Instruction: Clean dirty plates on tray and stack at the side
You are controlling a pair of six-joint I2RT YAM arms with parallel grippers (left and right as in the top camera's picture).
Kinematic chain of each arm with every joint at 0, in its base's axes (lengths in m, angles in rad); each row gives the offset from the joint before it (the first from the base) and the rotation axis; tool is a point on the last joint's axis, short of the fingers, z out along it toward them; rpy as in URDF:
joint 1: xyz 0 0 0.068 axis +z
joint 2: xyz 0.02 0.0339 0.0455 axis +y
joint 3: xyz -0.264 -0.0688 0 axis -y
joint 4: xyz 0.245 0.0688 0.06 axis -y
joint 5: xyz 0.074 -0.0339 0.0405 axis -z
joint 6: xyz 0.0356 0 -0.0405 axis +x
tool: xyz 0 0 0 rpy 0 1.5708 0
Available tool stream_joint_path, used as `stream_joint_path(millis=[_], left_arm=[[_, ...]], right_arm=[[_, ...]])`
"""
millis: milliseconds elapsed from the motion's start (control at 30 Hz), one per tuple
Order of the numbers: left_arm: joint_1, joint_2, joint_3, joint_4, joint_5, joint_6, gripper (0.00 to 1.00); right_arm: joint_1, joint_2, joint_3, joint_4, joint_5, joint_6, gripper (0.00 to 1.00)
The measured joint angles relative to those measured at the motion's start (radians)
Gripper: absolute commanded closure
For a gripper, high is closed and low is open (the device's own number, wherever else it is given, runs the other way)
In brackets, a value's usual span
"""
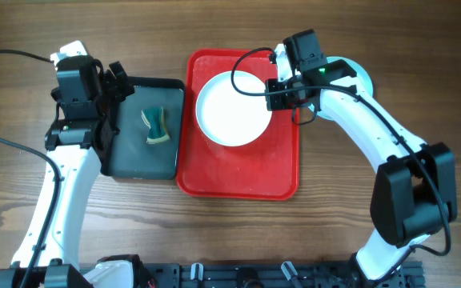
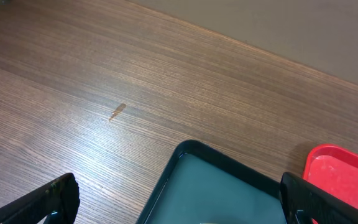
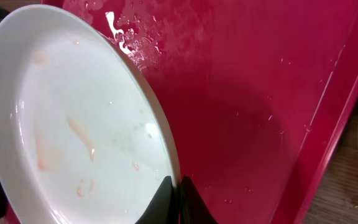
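I can read nothing in any of my three views. No lettering, label, brand or number shows on the plate (image 1: 232,110), the tray (image 1: 238,176), the black tray (image 1: 134,156) or the sponge (image 1: 157,126).

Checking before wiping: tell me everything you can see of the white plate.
The white plate is round, shallow and glossy, with faint orange smears inside. It lies over the far half of the red tray. The right hand is shut on its right rim; that edge is lifted.
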Motion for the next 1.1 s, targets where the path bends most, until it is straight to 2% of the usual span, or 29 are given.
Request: stream_joint_path(millis=[300,533,733,867,1100], left_arm=[[0.0,0.0,0.0,0.0,0.0,0.0,0.0],[0.0,0.0,0.0,0.0,0.0,0.0,0.0],[0.0,0.0,0.0,0.0,0.0,0.0,0.0],[0.0,0.0,0.0,0.0,0.0,0.0,0.0],[0.0,0.0,0.0,0.0,0.0,0.0,0.0]], right_arm=[[0.159,-0.12,0.0,0.096,0.314,-0.073,0.96],[0.214,-0.13,0.0,0.105,0.397,-0.109,0.96],[0.214,-0.13,0.0,0.101,0.408,-0.108,0.96],[0.209,-0.13,0.0,0.034,0.4,-0.037,0.96],[0.102,-0.13,-0.045,-0.001,0.155,0.016,0.96]])
